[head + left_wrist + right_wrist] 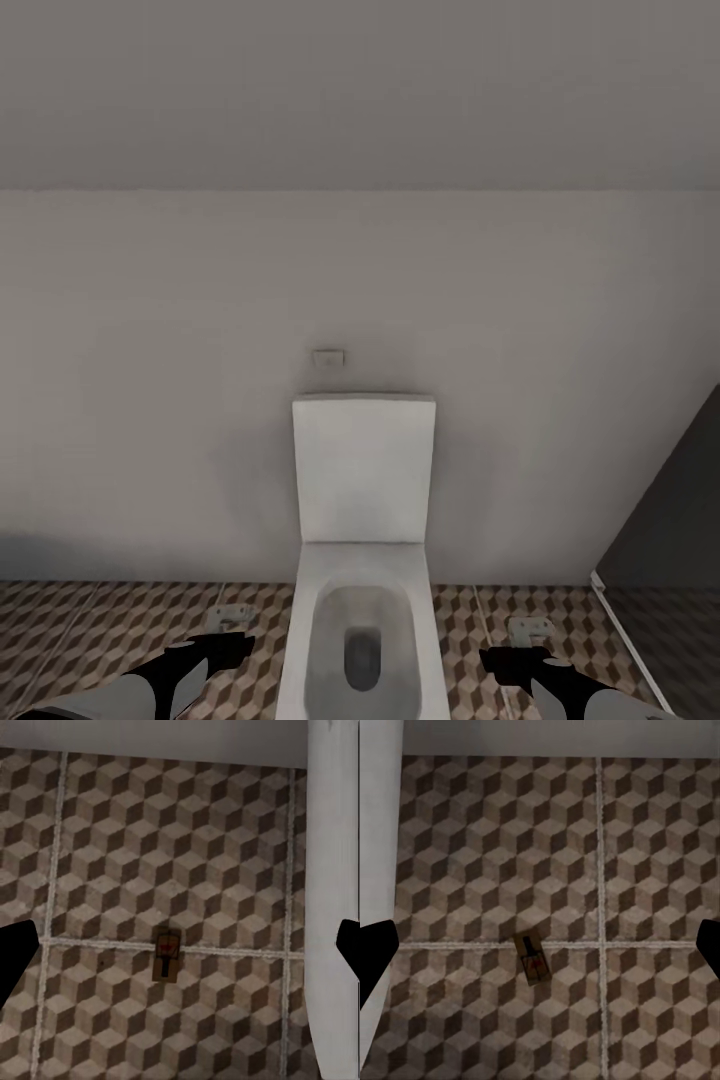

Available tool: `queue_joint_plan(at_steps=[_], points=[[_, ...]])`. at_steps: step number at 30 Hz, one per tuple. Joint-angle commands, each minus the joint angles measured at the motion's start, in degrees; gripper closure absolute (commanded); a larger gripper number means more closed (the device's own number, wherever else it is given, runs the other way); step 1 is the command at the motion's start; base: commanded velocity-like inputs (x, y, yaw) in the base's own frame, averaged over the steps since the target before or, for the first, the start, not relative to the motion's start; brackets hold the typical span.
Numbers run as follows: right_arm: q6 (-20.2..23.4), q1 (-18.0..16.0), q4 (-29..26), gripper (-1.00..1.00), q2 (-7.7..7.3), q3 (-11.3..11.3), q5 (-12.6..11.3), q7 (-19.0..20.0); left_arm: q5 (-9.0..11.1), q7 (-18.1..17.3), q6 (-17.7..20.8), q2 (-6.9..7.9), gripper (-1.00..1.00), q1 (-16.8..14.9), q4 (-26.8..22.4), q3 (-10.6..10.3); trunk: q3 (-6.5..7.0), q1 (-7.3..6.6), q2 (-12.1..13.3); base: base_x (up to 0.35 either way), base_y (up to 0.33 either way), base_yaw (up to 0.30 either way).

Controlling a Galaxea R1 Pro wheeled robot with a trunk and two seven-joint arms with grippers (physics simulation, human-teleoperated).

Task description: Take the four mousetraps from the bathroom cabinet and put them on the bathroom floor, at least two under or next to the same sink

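Observation:
One mousetrap [166,954], a small brown slab with a red patch, lies flat on the cube-patterned bathroom floor [112,832] across a grout line, beside the toilet's white side. A second mousetrap [531,960] lies slightly askew on the tiles on the toilet's other side. My left gripper [180,949] hangs open well above the first trap, and my right gripper [540,949] hangs open above the second; both are empty. In the head view the left gripper [225,645] and right gripper [505,662] flank the toilet bowl. The cabinet is out of view.
A white toilet [362,520] stands against the plain wall straight ahead, between my arms. A dark panel [675,520] closes off the right side. Small pale flat shapes [230,615] [527,630] at the end of each arm are parts of my grippers.

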Motion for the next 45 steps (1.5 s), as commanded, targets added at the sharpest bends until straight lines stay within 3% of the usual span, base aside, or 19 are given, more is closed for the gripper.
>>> queue_joint_plan(at_steps=[1,41,45], points=[[-0.32,-0.07,0.17,-1.0,-0.04,-0.49,0.47,0.12,0.6,-0.2,0.02,0.02,-1.0,-0.03,0.01,-0.48,0.13,-0.23,0.39,0.0,0.0,0.0],[-0.32,-0.08,0.17,-1.0,-0.12,-0.49,0.47,0.12,0.6,-0.2,0.01,0.02,-1.0,-0.03,0.01,-0.44,7.31,-9.02,16.43,0.0,0.0,0.0],[-0.32,-0.08,0.17,-1.0,-0.12,-0.49,0.47,0.12,0.6,-0.2,0.01,0.02,-1.0,-0.03,0.01,-0.44,7.31,-9.02,16.43,0.0,0.0,0.0]])
